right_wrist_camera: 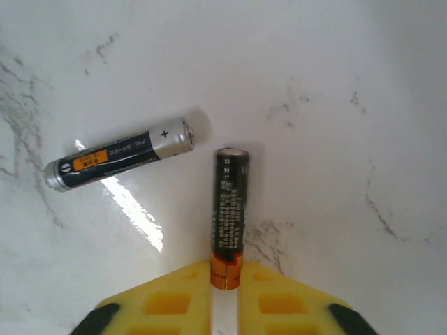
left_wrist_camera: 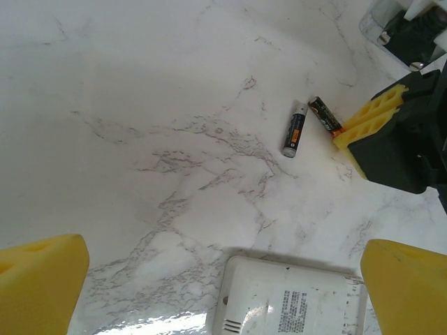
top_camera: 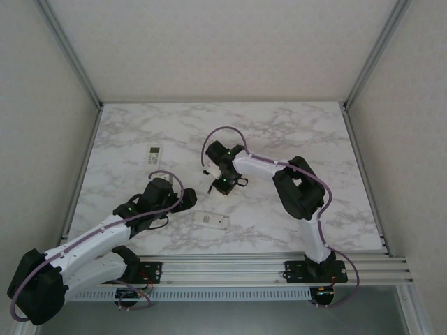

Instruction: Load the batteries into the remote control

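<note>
Risk of pivot or slip on lift: right gripper [right_wrist_camera: 225, 296] clamped on battery [right_wrist_camera: 228, 209] by orange tip only, lower centre; left gripper [left_wrist_camera: 223, 283] wide open over remote [left_wrist_camera: 286, 300].

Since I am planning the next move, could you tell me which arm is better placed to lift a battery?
Right. The right gripper is shut on the orange end of one battery lying on the table; the left gripper hangs open above the remote control, holding nothing.
</note>
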{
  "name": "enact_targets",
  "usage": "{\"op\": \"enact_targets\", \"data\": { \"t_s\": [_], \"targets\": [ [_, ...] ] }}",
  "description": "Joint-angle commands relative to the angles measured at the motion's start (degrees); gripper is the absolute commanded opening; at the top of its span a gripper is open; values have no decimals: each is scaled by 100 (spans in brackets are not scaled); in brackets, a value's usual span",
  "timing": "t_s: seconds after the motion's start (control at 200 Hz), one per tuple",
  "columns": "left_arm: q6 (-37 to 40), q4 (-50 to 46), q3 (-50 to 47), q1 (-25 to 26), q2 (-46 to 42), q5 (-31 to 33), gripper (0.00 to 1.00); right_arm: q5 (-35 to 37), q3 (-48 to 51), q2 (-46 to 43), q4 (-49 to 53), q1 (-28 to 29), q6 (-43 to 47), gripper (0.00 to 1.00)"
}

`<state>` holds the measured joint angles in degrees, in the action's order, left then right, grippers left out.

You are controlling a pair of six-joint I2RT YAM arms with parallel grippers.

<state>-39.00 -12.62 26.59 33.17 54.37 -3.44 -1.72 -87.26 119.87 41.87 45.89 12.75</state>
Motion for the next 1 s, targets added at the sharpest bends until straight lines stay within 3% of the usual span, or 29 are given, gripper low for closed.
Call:
{"op": "enact_targets", "data": {
  "t_s": [0.0, 0.255, 0.496, 0.591, 0.801, 0.996],
  "targets": [
    [-35, 57, 26, -65, 9, 55, 100, -272, 245, -296, 346, 8, -24, 7],
    [-2, 144, 126, -108, 167, 1, 100, -753, 937, -1283, -105, -28, -962, 4],
    [48, 404, 229, -147, 463, -247, 99, -1660, 2232, -2889, -891, 77, -4321, 4],
    [81, 481, 258, -162, 578, -339, 99, -1538, 2744, -3270, -1034, 430, -5433, 4],
    [154, 516, 333, -179, 650, -294, 100, -1359, 3416, -3616, -1387, 916, -7196, 4],
    [112, 568, 270, -204, 629, -258, 100, -1395, 3524, -3537, -1493, 1233, -8034, 5]
  ]
}}
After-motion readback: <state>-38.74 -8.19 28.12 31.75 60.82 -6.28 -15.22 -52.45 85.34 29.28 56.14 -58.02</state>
